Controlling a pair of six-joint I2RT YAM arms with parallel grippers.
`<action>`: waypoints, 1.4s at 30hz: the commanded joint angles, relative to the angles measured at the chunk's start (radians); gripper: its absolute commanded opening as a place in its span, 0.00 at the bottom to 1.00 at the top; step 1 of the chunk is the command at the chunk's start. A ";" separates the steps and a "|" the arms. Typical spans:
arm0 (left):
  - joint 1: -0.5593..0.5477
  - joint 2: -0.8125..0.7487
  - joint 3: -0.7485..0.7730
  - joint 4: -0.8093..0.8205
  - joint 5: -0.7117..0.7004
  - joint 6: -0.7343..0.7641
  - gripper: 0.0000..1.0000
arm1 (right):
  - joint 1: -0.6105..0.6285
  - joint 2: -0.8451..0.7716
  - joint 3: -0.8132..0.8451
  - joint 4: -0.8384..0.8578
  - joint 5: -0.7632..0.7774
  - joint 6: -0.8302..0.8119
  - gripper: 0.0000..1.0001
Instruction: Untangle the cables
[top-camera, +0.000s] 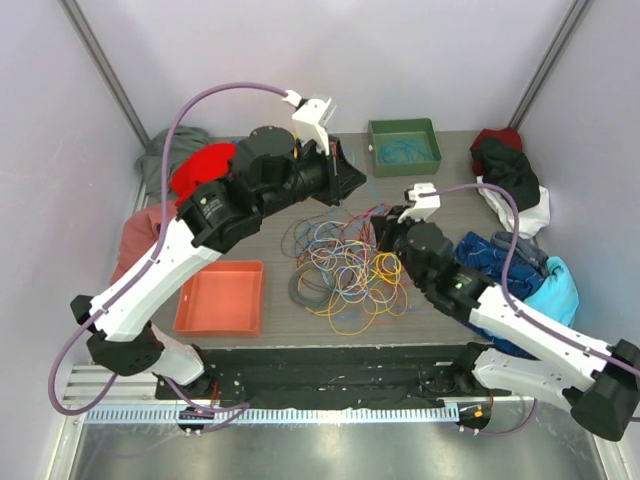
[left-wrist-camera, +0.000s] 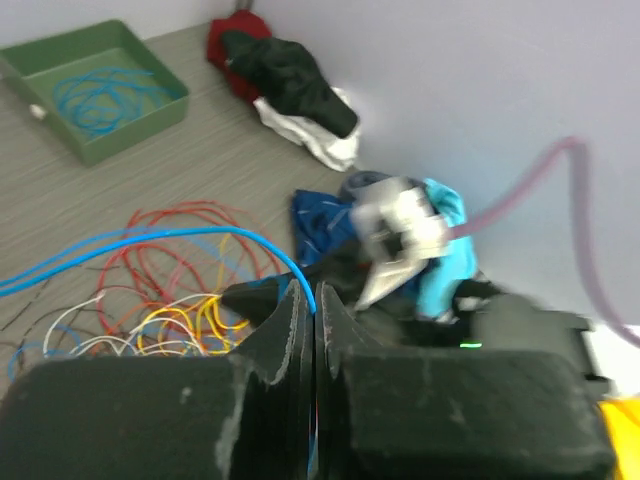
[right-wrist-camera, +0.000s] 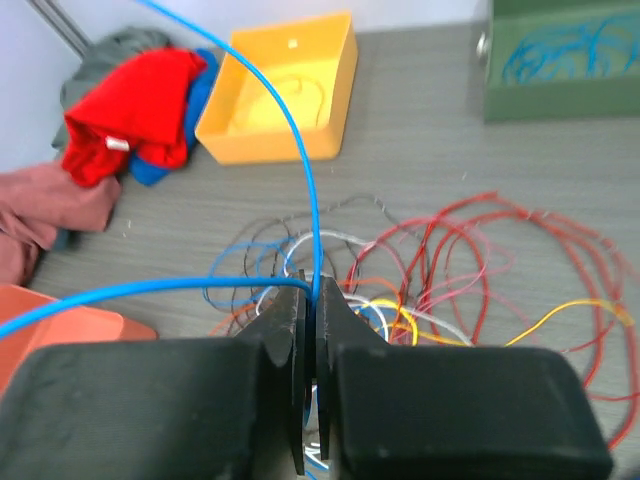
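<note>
The cables lie as a loose tangle of red, orange, yellow, blue, white and dark strands at the table's middle. My left gripper hangs above the tangle's far side, and in the left wrist view it is shut on a blue cable that arcs away to the left. My right gripper sits at the tangle's right edge. The right wrist view shows it shut on a blue cable, with one strand rising to the upper left and another running off left.
A green bin holding a blue cable stands at the back. An orange tray sits front left, and a yellow bin lies beyond the tangle. Cloth heaps lie at the left and right sides.
</note>
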 joint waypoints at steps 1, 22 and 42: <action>0.006 -0.091 -0.185 0.107 -0.177 0.011 0.19 | 0.001 -0.047 0.214 -0.081 0.041 -0.089 0.01; 0.007 -0.590 -1.059 0.274 -0.480 -0.251 1.00 | -0.328 0.589 1.268 -0.460 0.020 -0.154 0.01; 0.007 -1.009 -1.518 0.353 -0.383 -0.383 1.00 | -0.581 1.139 1.643 -0.366 -0.121 -0.070 0.01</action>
